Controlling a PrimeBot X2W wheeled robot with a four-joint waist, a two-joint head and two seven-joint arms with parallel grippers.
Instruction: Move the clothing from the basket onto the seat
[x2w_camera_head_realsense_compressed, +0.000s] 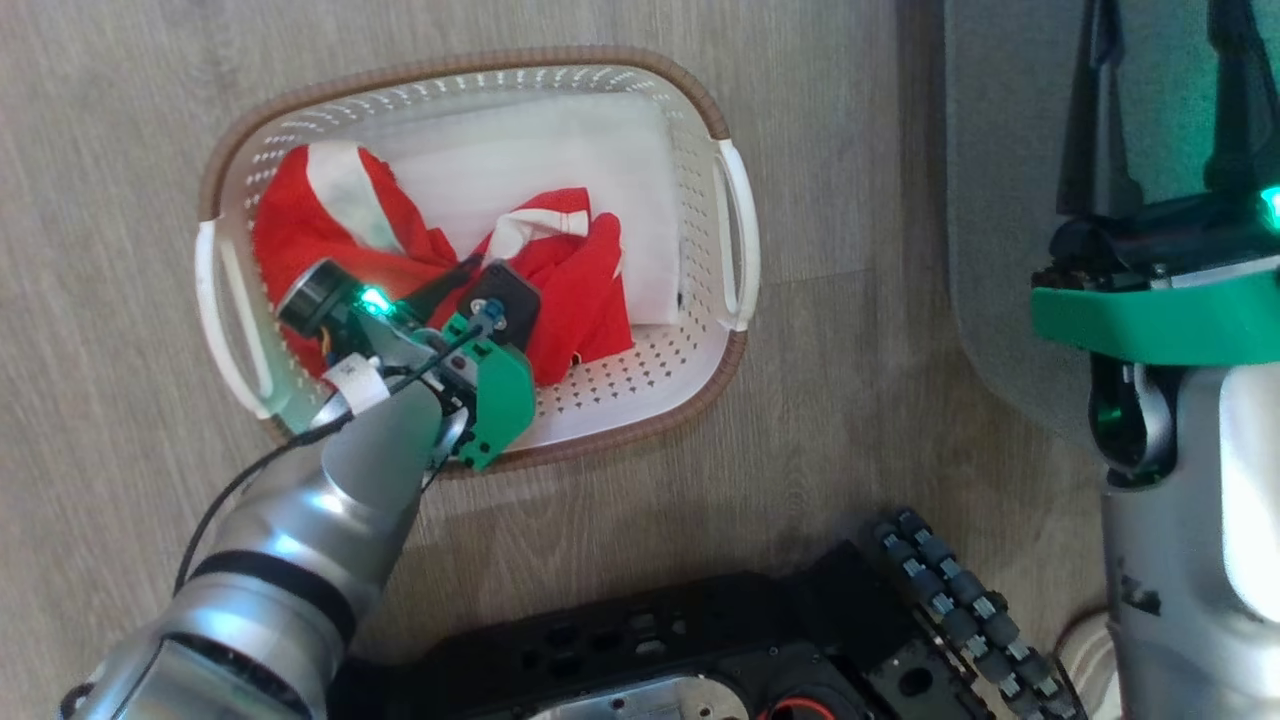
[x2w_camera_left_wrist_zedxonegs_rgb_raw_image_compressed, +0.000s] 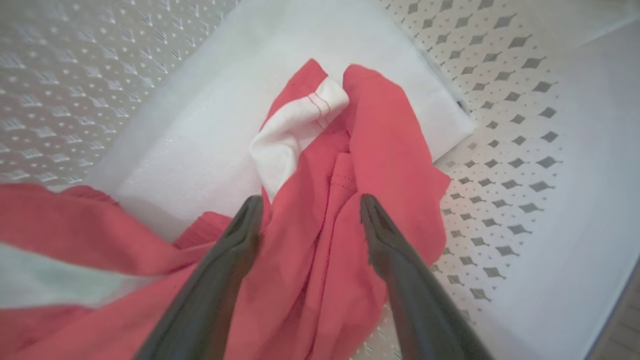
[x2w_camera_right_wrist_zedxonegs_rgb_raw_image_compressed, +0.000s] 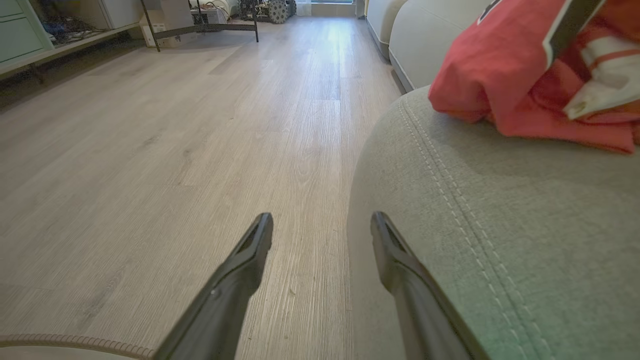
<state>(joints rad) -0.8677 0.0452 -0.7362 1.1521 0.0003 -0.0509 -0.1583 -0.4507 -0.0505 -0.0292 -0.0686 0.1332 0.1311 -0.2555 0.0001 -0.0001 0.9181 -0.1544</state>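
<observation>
Head view: basket (x2w_camera_head_realsense_compressed: 470, 66) sat on wood floor (x2w_camera_head_realsense_compressed: 120, 150), red garment (x2w_camera_head_realsense_compressed: 580, 280) crumpled inside on white cloth (x2w_camera_head_realsense_compressed: 560, 160). L tool (x2w_camera_left_wrist_zedxonegs_rgb_raw_image_compressed: 310, 200) was down in basket, wide open, fingers either side of a red fold, nothing gripped. R tool (x2w_camera_right_wrist_zedxonegs_rgb_raw_image_compressed: 322, 220) hung wide open, empty, by seat (x2w_camera_right_wrist_zedxonegs_rgb_raw_image_compressed: 500, 225) edge. 2nd red garment (x2w_camera_right_wrist_zedxonegs_rgb_raw_image_compressed: 495, 75), w/ white trim, lay on seat.

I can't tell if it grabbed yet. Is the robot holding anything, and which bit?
Nothing yet. The left gripper is open, its fingers either side of a fold of the red garment in the basket. The right gripper is open and empty.
</observation>
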